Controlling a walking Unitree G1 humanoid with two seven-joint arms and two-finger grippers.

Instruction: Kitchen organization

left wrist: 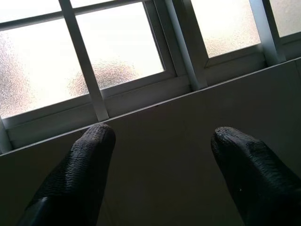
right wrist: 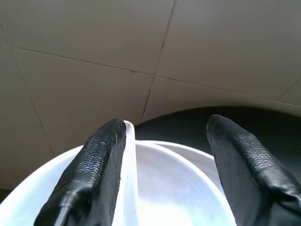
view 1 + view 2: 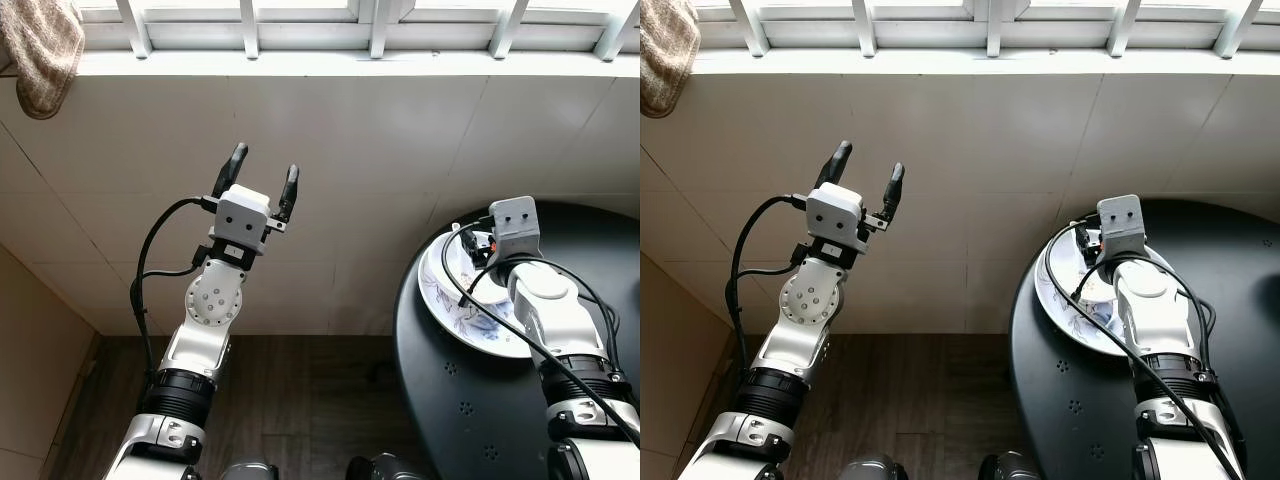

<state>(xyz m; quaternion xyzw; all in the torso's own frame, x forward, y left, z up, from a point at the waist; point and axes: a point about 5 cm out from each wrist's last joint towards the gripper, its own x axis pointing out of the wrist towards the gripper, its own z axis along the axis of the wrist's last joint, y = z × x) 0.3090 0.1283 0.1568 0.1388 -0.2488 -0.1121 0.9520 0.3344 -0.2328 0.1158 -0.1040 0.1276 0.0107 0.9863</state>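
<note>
Right gripper [image 2: 162,155] low over white plate [image 3: 440,300] on round black table [image 3: 450,420], lower right of frame. Fingers spread wide; one finger [image 2: 101,155] lies against a white spoon's upright handle, the other stands apart over the dish. Nothing gripped yet.

Judgement: close squarely across that handle, pinch firm, lift level so the stack doesn't slide.

Left gripper [image 3: 262,190] raised centre-left before tiled wall [image 3: 380,150], fingers wide apart, empty.

No legible writing or brand; plate bears faint blue pattern.

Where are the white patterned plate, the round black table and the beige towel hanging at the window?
White patterned plate [image 3: 437,295], left eye view, its bare left rim.
Round black table [image 3: 470,420], left eye view, its bare top.
Beige towel [image 3: 40,50], left eye view, the middle of the cloth.
</note>
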